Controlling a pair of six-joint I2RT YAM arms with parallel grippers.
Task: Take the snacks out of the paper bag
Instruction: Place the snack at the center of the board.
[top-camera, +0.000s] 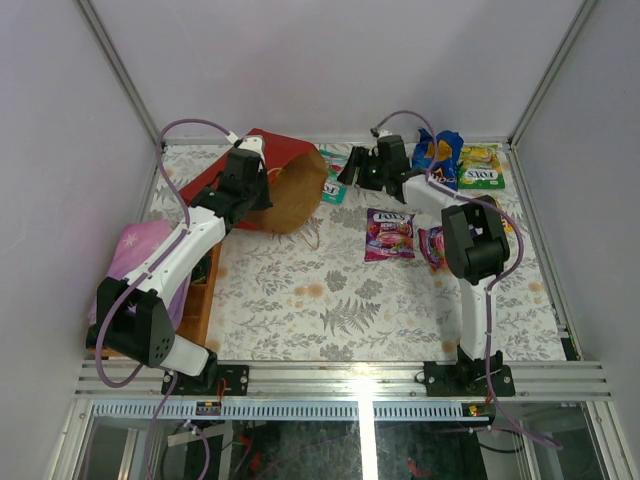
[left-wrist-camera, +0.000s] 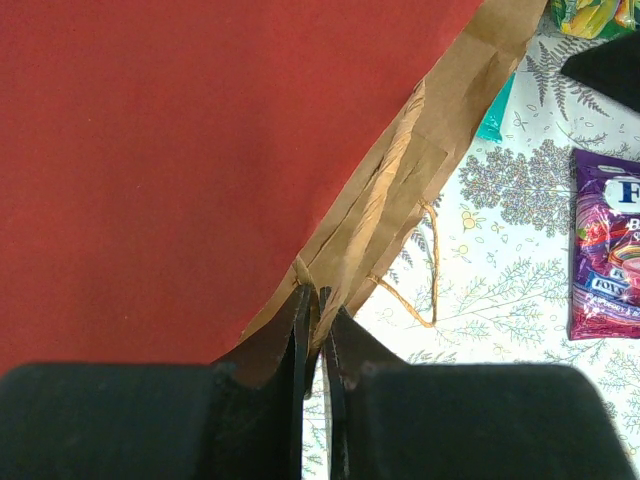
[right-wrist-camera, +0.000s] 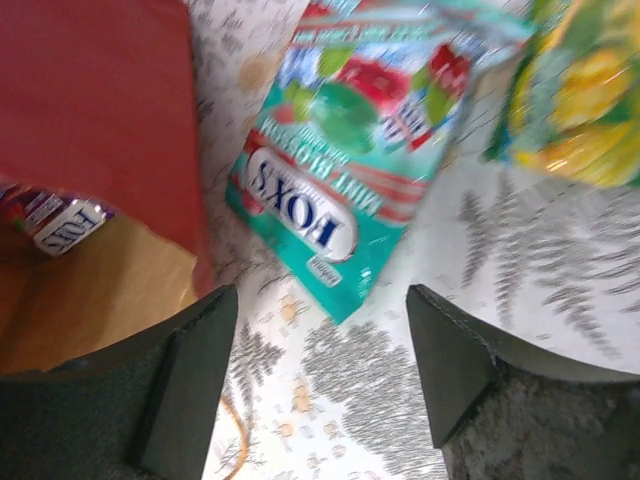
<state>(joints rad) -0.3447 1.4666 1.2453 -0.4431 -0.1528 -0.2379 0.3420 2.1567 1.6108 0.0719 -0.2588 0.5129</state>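
Two arms, top view: left gripper (top-camera: 250, 185) sits at the mouth of the red paper bag (top-camera: 215, 175), far left; right gripper (top-camera: 350, 170) hovers just right of it, over the teal packet (top-camera: 333, 178).
Left wrist view: jaws pressed together, pinching the bag's string handle (left-wrist-camera: 420, 270).
Right wrist view: jaws spread and empty; teal packet lies just outside the bag; a purple packet (right-wrist-camera: 60, 225) shows inside.
Next reach: hold the rim up, enter low, close on that packet alone, not paper.

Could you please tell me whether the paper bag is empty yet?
Not empty. The right wrist view shows a purple packet lying just inside the mouth of the paper bag, on its brown lining.
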